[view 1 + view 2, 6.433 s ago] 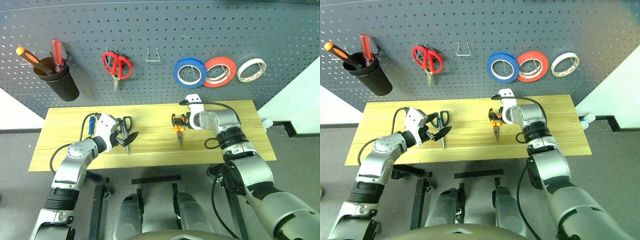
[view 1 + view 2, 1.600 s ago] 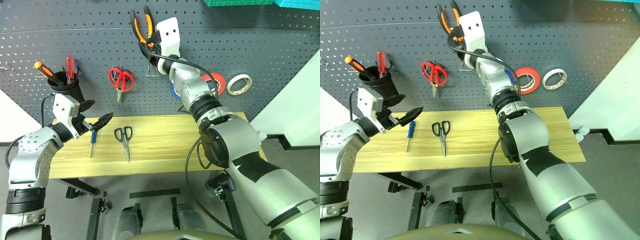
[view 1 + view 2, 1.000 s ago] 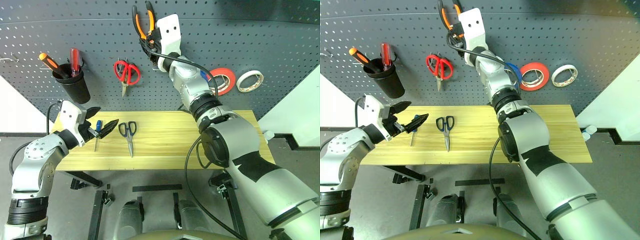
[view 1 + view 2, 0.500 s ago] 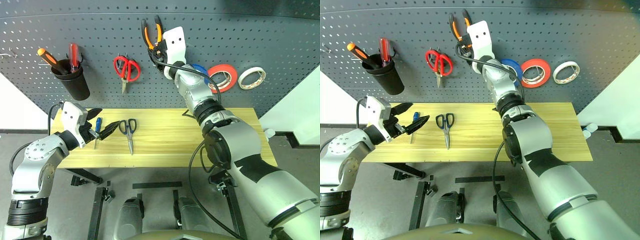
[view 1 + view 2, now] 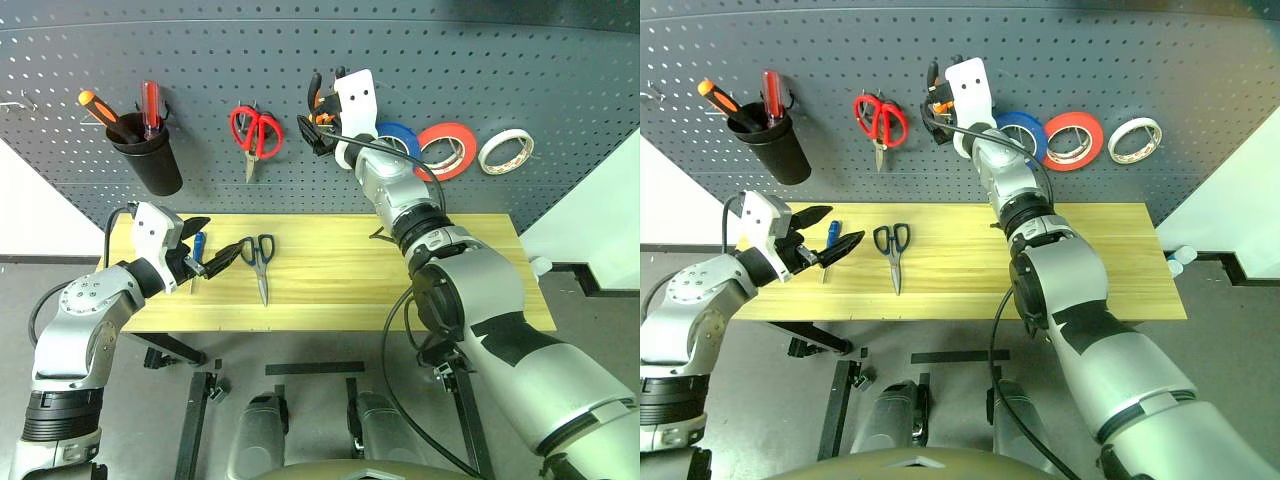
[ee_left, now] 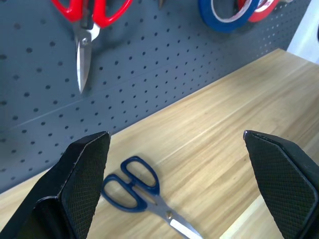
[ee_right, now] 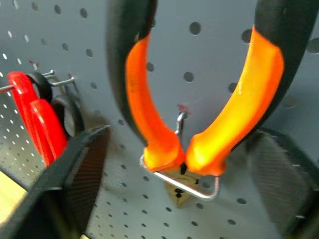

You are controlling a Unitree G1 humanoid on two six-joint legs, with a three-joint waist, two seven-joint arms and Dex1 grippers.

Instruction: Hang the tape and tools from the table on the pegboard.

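Note:
The orange-and-black pliers [image 7: 149,114] hang nose-down in a wire hook [image 7: 199,186] on the grey pegboard [image 5: 550,70], handles pointing up. My right gripper [image 5: 318,118] is open, its fingers [image 7: 75,184] standing wide of the handles on either side. The blue tape [image 5: 403,138] hangs just right of it, partly behind my right arm. On the wooden table [image 5: 450,270] lie the dark-handled scissors [image 5: 262,265] and the small blue screwdriver [image 5: 197,246]. My left gripper [image 5: 215,243] hovers open over the table's left end, beside the screwdriver and pointing toward the scissors [image 6: 134,186].
On the pegboard, a black cup [image 5: 147,160] holds an orange and a red screwdriver. Red scissors [image 5: 256,135] hang left of the pliers. A red-orange tape roll [image 5: 447,150] and a white roll [image 5: 505,150] hang right of the blue one.
My right gripper has come up to the pegboard with the pliers, set them in the wire hook and opened off them. The left arm has moved up and to the left.

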